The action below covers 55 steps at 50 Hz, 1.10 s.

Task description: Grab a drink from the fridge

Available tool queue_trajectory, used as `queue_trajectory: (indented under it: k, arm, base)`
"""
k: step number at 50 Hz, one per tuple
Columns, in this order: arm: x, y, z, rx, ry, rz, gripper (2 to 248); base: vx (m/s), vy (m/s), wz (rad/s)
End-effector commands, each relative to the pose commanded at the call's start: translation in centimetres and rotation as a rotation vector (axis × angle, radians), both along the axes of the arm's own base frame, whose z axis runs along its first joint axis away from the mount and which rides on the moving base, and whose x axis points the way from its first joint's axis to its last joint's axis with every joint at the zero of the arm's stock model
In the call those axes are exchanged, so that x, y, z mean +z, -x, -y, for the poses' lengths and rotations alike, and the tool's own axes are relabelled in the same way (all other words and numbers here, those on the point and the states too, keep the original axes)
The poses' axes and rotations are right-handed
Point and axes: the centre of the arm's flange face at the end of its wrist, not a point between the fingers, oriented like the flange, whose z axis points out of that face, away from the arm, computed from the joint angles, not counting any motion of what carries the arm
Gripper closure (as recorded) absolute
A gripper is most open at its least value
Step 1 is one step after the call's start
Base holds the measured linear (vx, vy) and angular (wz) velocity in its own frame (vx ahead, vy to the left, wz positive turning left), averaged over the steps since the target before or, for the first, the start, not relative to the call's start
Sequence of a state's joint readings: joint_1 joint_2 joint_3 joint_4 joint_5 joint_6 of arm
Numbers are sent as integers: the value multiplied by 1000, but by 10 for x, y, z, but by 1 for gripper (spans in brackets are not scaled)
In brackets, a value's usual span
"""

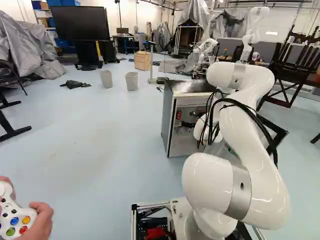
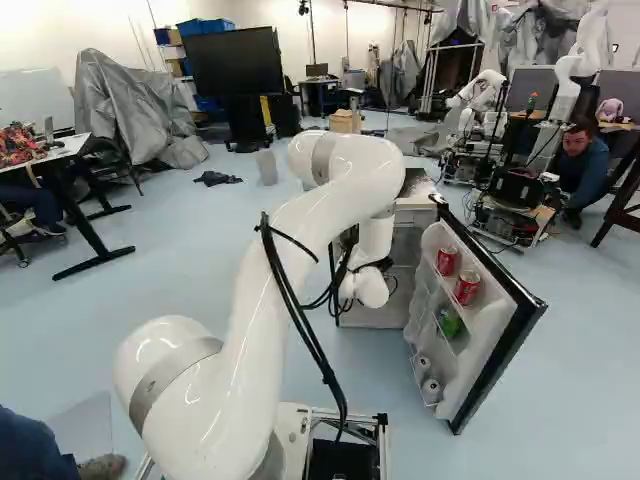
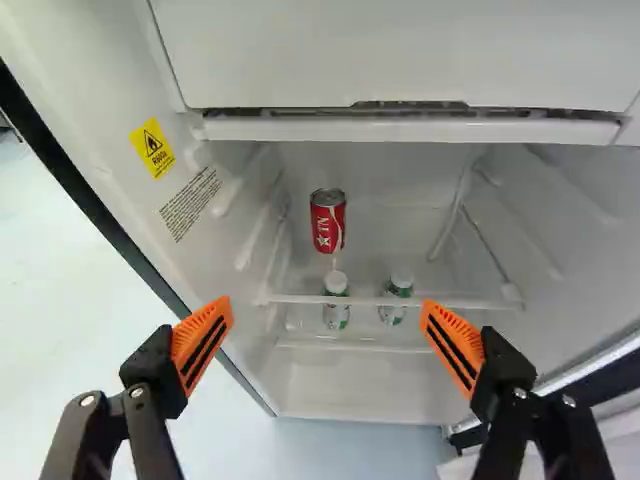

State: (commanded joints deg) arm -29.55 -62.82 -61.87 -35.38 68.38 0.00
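The hand (image 1: 187, 124), its fingers spread wide apart, is at the open fridge (image 1: 169, 120). Ahead of the hand, in line with the gap between its fingers and touching neither, a red can (image 3: 328, 222) stands upright; two bottles (image 3: 336, 312) are ahead of the hand too.

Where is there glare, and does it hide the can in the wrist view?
Wrist view: the floor looks nearly washed out, but light inside the fridge is soft and no glare hides the can. Left base view: highlights on the arm, sheen on the fridge's top. Right base view: mild highlights on the arm.
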Motion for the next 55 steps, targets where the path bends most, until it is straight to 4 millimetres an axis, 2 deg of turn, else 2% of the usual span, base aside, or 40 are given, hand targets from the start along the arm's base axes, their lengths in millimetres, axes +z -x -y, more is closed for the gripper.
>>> queue_trajectory:
  k: [16, 55]
  arm:
    - [-23, -22, 4, 53, 10, 30, 3]
    - [-39, -77, 13, 88, 55, 110, 3]
  base:
    - [0, 0, 0]
    - [0, 0, 0]
